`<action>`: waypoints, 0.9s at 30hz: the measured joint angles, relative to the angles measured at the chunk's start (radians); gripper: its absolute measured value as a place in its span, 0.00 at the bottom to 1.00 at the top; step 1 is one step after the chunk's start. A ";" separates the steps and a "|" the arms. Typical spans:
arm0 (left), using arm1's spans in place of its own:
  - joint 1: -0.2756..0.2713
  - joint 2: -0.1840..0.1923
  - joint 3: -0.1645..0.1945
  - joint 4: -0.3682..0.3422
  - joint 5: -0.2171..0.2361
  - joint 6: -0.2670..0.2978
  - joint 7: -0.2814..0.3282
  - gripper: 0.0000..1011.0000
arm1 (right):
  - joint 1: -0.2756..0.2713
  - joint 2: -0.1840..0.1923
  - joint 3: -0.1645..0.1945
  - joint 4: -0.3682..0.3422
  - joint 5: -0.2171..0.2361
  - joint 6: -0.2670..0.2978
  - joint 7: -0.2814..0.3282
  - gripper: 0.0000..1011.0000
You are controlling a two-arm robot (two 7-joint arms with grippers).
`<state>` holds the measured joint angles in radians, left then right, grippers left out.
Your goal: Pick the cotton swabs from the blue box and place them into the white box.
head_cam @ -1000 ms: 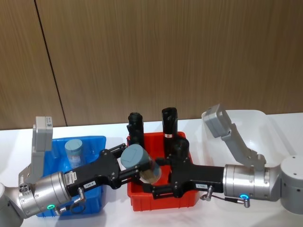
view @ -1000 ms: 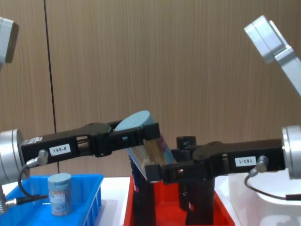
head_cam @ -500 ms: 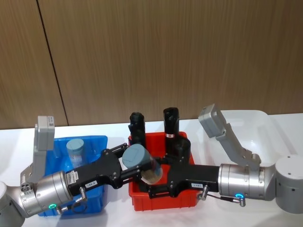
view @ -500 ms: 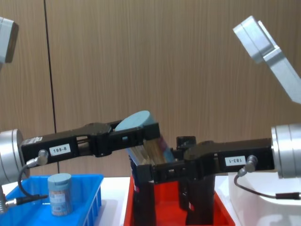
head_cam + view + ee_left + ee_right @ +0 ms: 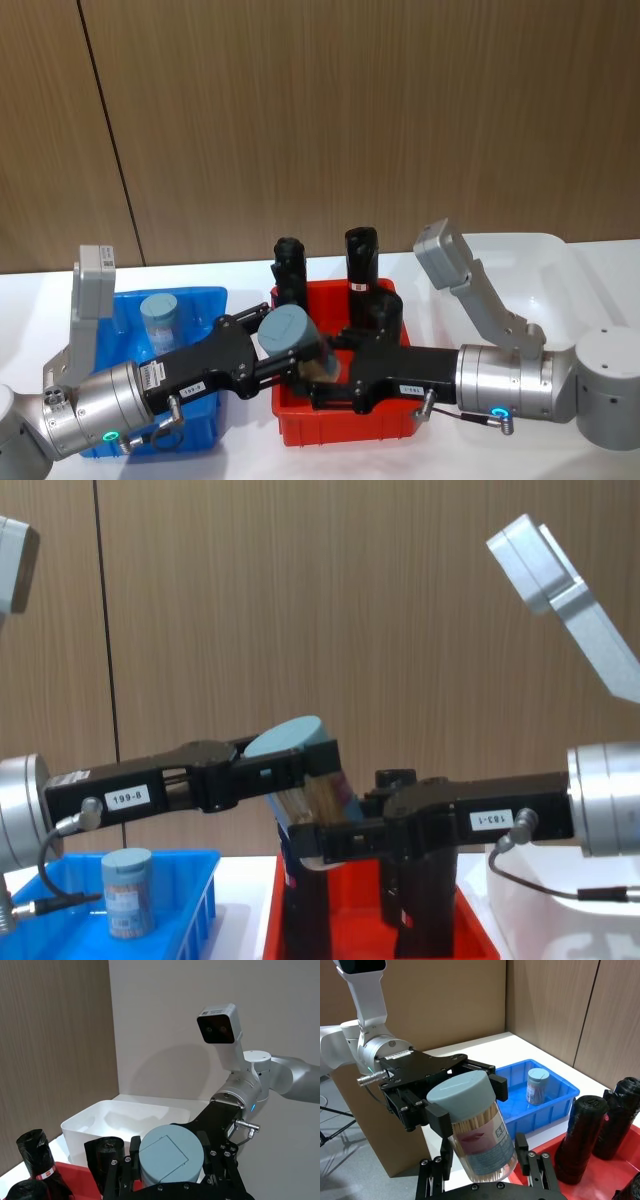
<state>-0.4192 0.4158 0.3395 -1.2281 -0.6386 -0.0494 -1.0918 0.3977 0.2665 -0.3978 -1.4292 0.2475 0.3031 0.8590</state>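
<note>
The left gripper (image 5: pixel 278 345) is clamping the cotton swabs tub (image 5: pixel 303 350) by its lid end in open air above the red crate's (image 5: pixel 340 430) front-left part, clear of the rim, with black bottles (image 5: pixel 360 262) standing just behind in the crate. The tub is leaning, its long axis slanting lid-up toward the robot's left and base-down toward the right, where the right gripper (image 5: pixel 318 372) is bracketing the base with spread fingers, contact unclear. A second tub (image 5: pixel 159 320) is standing upright in the blue box (image 5: pixel 205 415); the white box (image 5: pixel 560 275) is sitting beyond the crate's right side.
</note>
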 joint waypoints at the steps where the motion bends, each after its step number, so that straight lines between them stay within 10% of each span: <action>1: 0.000 0.000 0.000 0.000 0.000 0.000 0.000 0.67 | 0.000 0.000 -0.001 0.000 0.001 0.000 -0.001 0.76; 27: 0.000 0.000 0.000 0.000 0.000 0.000 0.001 0.99 | 0.010 0.005 -0.014 0.000 0.024 -0.012 -0.010 0.65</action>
<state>-0.4192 0.4158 0.3396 -1.2279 -0.6384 -0.0494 -1.0911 0.4076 0.2715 -0.4122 -1.4293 0.2713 0.2912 0.8486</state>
